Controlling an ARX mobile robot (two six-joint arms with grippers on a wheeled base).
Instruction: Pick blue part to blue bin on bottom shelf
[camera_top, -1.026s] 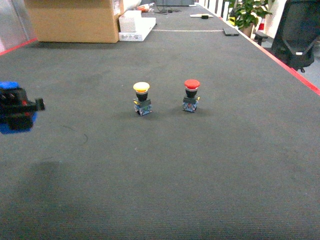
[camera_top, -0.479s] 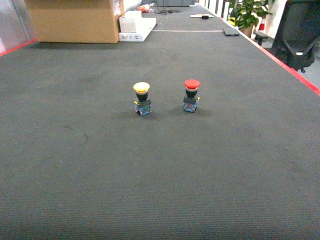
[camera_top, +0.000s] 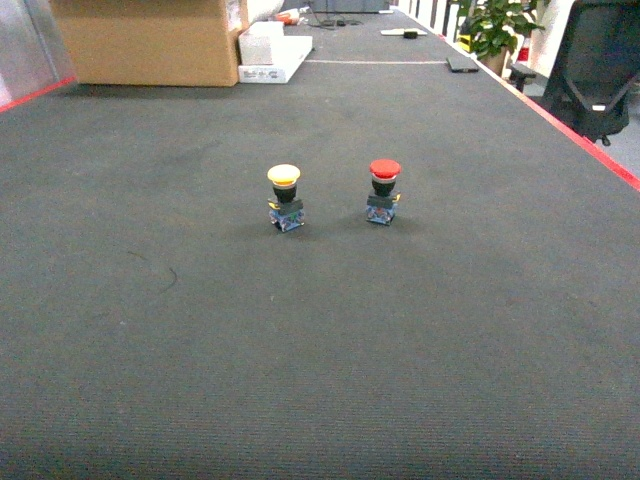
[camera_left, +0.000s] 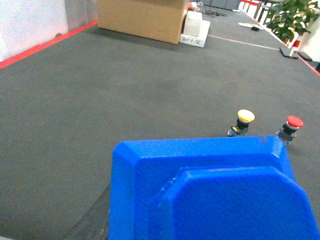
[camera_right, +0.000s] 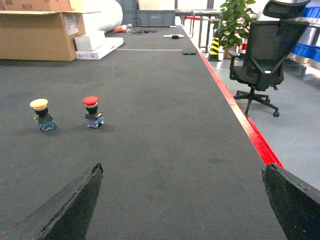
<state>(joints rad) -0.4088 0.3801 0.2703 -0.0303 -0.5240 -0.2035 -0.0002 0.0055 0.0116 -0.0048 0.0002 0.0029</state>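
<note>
- A large blue part (camera_left: 210, 192) fills the lower middle and right of the left wrist view, right up against the camera; its top face has a raised panel with bevelled corners.
- The left gripper's fingers are most likely clamped on that blue part.
- The right gripper (camera_right: 182, 202) has its jaws spread wide apart with nothing between them; one dark fingertip (camera_right: 70, 205) shows at lower left and the other at lower right of the right wrist view.
- Neither gripper appears in the head view.
- A yellow push-button (camera_top: 285, 196) and a red push-button (camera_top: 383, 190) stand upright side by side, apart, near the middle of the dark grey surface (camera_top: 320, 350).
- A cardboard box (camera_top: 150, 40) sits at the far left of the surface, with a flat white box (camera_top: 272, 52) just beside it.
- A red edge strip (camera_right: 250, 130) runs along the right side of the surface; beyond it stand a black office chair (camera_right: 260, 55) and a potted plant (camera_right: 235, 20).
</note>
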